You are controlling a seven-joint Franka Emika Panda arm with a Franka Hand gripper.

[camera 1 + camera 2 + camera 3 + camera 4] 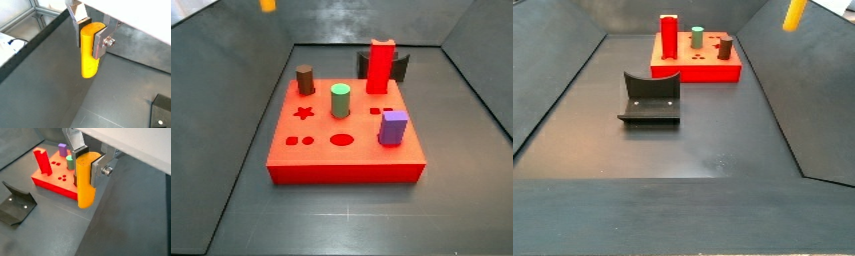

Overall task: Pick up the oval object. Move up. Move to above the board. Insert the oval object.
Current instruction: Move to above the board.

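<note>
While the end effector (89,159) grips the top of the oval object (86,183) tight, the peg hangs high in the air, well apart from the board (55,179); I think it should glide over slowly, stay straight, then stop right above the oval hole (341,140).

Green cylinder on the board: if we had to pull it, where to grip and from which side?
Grip the green cylinder near its top, coming straight down. It stands upright in the board, so only the upper part is free. The brown cylinder and red block stand nearby but apart. The hand is now shut on the peg, high off the board.
</note>
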